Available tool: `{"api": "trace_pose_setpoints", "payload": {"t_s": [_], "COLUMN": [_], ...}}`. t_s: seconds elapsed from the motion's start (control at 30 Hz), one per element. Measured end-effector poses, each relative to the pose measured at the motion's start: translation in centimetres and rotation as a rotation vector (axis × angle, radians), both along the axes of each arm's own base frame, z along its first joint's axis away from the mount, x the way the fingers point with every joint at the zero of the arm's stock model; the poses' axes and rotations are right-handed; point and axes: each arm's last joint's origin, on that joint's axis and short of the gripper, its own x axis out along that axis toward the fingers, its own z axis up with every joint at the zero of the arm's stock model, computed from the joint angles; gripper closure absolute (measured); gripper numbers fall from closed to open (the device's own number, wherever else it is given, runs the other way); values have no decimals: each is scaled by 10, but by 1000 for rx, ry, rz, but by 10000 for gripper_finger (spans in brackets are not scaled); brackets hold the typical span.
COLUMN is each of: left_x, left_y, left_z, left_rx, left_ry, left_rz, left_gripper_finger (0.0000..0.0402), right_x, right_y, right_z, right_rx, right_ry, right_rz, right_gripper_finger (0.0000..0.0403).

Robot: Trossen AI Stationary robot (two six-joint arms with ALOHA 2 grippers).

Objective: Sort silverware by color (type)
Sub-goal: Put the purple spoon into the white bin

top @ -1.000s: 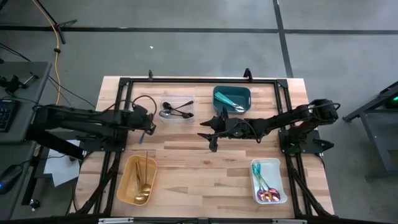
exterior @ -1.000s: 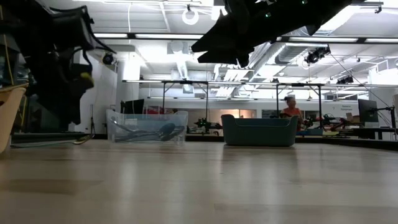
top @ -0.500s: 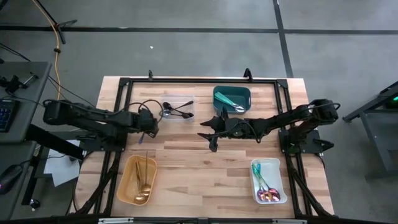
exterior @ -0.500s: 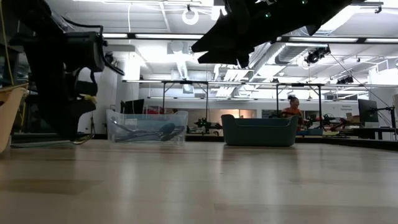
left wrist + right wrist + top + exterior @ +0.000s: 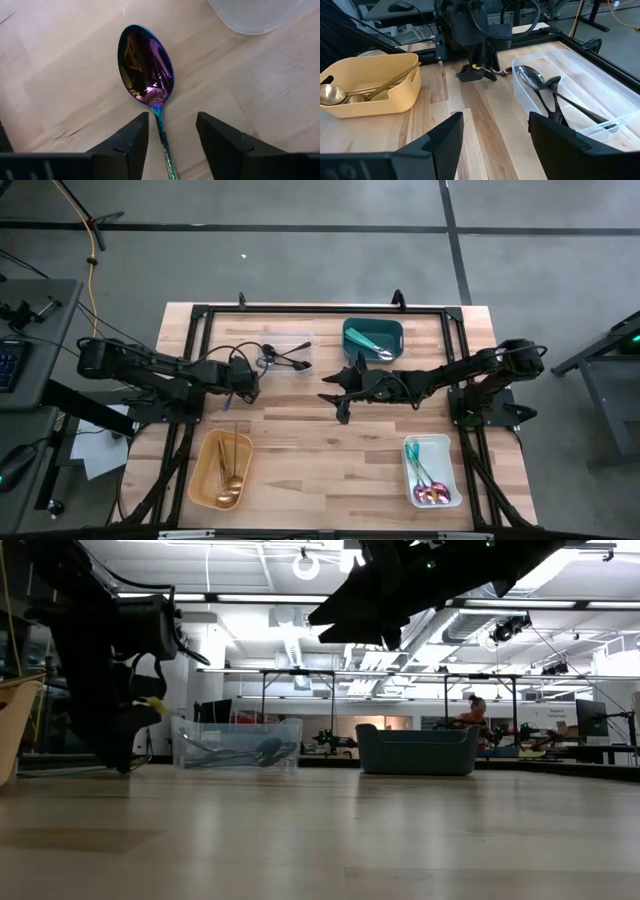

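An iridescent pink-purple spoon [image 5: 146, 65] lies flat on the wooden table, just in front of the clear bin's near left corner [image 5: 260, 15]. My left gripper [image 5: 172, 120] [image 5: 243, 383] points down over it. It is open, with one finger on each side of the spoon's handle [image 5: 162, 137], and touches nothing. In the right wrist view the spoon's bowl [image 5: 505, 73] shows beside that gripper. My right gripper [image 5: 338, 395] [image 5: 495, 120] hangs open above the table's middle, holding nothing.
Clear bin [image 5: 287, 355] with black spoons and teal bin [image 5: 372, 338] with teal-handled pieces stand at the far side. Yellow bin [image 5: 222, 468] with gold spoons sits near left, white bin [image 5: 432, 470] with iridescent spoons near right. Bare wood lies between them.
My left gripper has moved a little toward the table's right, toward the clear bin, and sunk until its fingertips are close to the tabletop. My right arm has kept still.
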Motion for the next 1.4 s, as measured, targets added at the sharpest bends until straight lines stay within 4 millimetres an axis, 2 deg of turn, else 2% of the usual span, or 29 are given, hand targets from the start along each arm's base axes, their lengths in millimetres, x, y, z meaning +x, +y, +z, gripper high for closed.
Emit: {"api": "trace_pose_setpoints", "payload": {"t_s": [0.33,0.83,1.13,1.4], "left_x": [-1,0,0,-5], "left_y": [-3,-15,-15,-15], "left_z": [-1,-1,-1,6], "left_rx": [-22,-66,-58,-38], "left_ry": [13,-13,0,1], "left_rz": [-13,-31,-69,-133], "left_gripper_finger": [298,315,392,397], "right_x": [0,0,0,0], "right_y": [0,0,0,0], "right_z": [0,-1,-1,-1], "right_rx": [0,1,-1,-5], "right_ry": [1,7,7,8], "right_rz": [0,-1,-1,1], "right_gripper_finger": [181,181,181,181]}}
